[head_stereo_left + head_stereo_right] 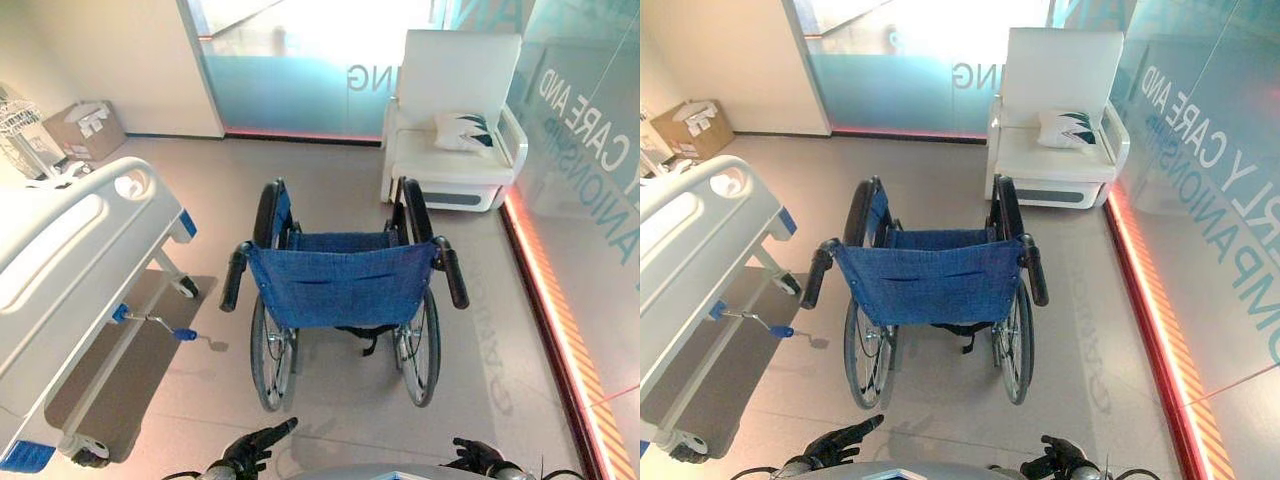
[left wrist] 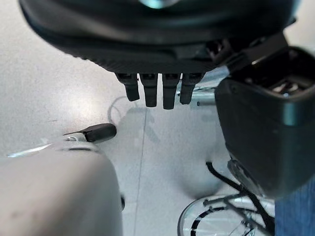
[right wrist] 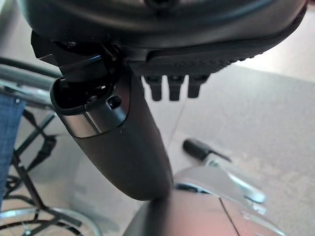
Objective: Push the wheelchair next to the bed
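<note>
A pale grey floor (image 1: 330,420) runs back to frosted glass walls. At far left a cardboard box (image 1: 85,128) sits by the wall, and nearer stands the bed (image 1: 70,260), white with a blue crank handle. The wheelchair (image 1: 340,285), blue-backed, stands mid-floor, apart from the bed, its push handles toward the robot. Low behind it, the left robot hand (image 1: 255,450) is relaxed, fingers out, holding nothing; the right robot hand (image 1: 478,456) is likewise empty, touching neither handle. A white armchair (image 1: 455,120) with a cushion (image 1: 462,131) stands far right.
</note>
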Controlling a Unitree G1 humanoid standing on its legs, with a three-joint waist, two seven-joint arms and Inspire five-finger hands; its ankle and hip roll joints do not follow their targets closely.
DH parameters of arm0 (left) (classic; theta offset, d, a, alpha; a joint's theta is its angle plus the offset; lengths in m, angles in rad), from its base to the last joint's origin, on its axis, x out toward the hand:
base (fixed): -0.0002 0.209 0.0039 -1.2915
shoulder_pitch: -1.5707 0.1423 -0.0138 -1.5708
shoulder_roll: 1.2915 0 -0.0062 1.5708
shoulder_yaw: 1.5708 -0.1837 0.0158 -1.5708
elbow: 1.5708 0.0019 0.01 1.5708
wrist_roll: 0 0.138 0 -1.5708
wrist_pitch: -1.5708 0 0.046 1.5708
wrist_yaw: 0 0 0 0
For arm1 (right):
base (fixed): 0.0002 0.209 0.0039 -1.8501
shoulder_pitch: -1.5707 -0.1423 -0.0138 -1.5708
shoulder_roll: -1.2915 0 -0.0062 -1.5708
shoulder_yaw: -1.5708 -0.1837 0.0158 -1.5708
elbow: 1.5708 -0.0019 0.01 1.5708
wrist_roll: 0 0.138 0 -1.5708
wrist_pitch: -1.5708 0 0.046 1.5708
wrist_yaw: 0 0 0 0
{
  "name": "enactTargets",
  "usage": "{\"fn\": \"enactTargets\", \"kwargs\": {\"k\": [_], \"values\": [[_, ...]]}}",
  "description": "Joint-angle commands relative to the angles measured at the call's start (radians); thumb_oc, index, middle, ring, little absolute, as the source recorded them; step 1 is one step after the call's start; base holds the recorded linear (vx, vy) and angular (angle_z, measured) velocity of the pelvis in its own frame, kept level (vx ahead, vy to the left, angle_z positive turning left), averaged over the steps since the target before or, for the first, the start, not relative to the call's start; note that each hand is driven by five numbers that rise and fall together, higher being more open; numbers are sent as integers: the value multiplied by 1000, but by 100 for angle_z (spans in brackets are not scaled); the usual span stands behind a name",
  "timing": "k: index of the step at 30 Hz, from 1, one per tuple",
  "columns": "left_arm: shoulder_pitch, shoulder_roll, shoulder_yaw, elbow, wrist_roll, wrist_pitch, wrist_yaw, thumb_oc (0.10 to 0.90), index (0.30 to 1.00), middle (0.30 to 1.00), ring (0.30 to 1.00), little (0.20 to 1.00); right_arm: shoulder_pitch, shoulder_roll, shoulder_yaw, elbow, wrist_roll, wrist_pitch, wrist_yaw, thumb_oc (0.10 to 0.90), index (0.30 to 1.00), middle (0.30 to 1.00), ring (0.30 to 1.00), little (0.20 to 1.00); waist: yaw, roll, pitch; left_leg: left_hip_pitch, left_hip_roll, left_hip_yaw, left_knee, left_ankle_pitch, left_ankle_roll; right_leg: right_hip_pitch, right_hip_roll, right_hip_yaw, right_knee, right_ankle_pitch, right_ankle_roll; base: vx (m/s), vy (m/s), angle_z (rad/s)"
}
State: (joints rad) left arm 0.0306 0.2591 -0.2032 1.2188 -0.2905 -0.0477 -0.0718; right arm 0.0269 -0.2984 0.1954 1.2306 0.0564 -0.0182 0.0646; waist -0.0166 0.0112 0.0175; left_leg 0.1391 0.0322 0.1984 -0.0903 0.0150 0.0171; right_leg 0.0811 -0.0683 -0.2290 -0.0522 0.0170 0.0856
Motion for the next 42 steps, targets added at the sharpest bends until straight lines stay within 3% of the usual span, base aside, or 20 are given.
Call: {"fn": "enactTargets", "kwargs": {"k": [1, 4, 7, 10, 14, 19, 23, 28, 31, 35, 42], "values": [[-72, 74, 66, 7, -23, -48, 32, 800, 900, 900, 900, 900, -56, -54, -47, 20, 57, -12, -29, 800, 900, 900, 900, 900, -9, -25, -3, -15, -46, 13, 18, -54, -17, 12, 25, 6, 44, -46, 9, 0, 0, 0], [-78, 114, 90, 3, -21, -47, 44, 800, 900, 900, 900, 900, -61, -102, -86, 25, 61, -5, -26, 800, 900, 900, 900, 900, -9, -25, -2, -14, -44, 18, 17, -53, -18, 11, 23, 4, 43, -44, 11, -13, 5, 0], [-94, 260, 177, 6, -42, -29, 17, 800, 900, 900, 900, 900, -77, -252, -193, 61, 90, 6, 7, 800, 900, 900, 900, 900, -8, -23, 1, -13, -42, 27, 13, -50, -19, 9, 20, 1, 39, -36, 16, -43, 21, 0], [-109, 348, 229, 14, -75, -24, 2, 800, 900, 900, 900, 900, -85, -336, -263, 81, 117, 16, -3, 800, 900, 900, 900, 900, -11, -21, 5, -9, -43, 29, 11, -51, -19, 12, 17, -1, 36, -35, 19, -11, 9, 0], [-151, 456, 286, 2, -179, -35, 15, 800, 900, 900, 900, 900, -112, -454, -357, 99, 220, 29, -108, 800, 900, 900, 900, 900, -12, -18, 4, -8, -43, 31, 8, -55, -20, 11, 15, 0, 34, -33, 22, 0, 0, 0], [-190, 520, 320, -103, -226, -78, 127, 800, 900, 900, 900, 900, -157, -533, -430, 13, 361, -32, -260, 800, 900, 900, 900, 900, -8, -17, 3, -9, -46, 23, 5, -59, -21, 12, 14, 3, 29, -33, 23, 0, 0, 0], [-212, 572, 348, -289, -254, -90, 248, 800, 900, 900, 900, 900, -172, -577, -465, -196, 432, -100, -394, 800, 900, 900, 900, 900, -7, -19, 5, -17, -48, 15, 3, -56, -23, 5, 15, 6, 27, -29, 22, 0, 0, 0], [-219, 599, 395, -562, -261, -85, 285, 800, 900, 900, 900, 900, -153, -579, -509, -586, 458, -92, -528, 800, 900, 900, 900, 900, -15, -17, 10, -23, -49, 8, 3, -54, -27, 2, 15, 11, 28, -31, 22, 0, 0, 0], [-233, 601, 402, -787, -260, -58, 249, 800, 900, 900, 900, 900, -164, -555, -532, -845, 455, -80, -551, 800, 900, 900, 900, 900, -18, -11, 10, -24, -50, 4, 3, -59, -25, 0, 15, 16, 33, -42, 22, 7, 10, 4], [-236, 575, 393, -958, -310, -38, 153, 800, 900, 900, 900, 900, -174, -505, -521, -1018, 479, -97, -508, 800, 900, 900, 900, 900, -15, -6, 9, -29, -50, 4, 3, -56, -21, -4, 14, 17, 34, -42, 20, 5, 8, 8], [-216, 479, 345, -1183, -398, 11, 18, 800, 900, 900, 900, 900, -184, -408, -431, -1244, 491, -88, -326, 800, 900, 900, 900, 900, -18, -9, 5, -20, -50, 16, 3, -60, -16, 3, 10, 10, 33, -43, 24, 12, 2, 3]]}}
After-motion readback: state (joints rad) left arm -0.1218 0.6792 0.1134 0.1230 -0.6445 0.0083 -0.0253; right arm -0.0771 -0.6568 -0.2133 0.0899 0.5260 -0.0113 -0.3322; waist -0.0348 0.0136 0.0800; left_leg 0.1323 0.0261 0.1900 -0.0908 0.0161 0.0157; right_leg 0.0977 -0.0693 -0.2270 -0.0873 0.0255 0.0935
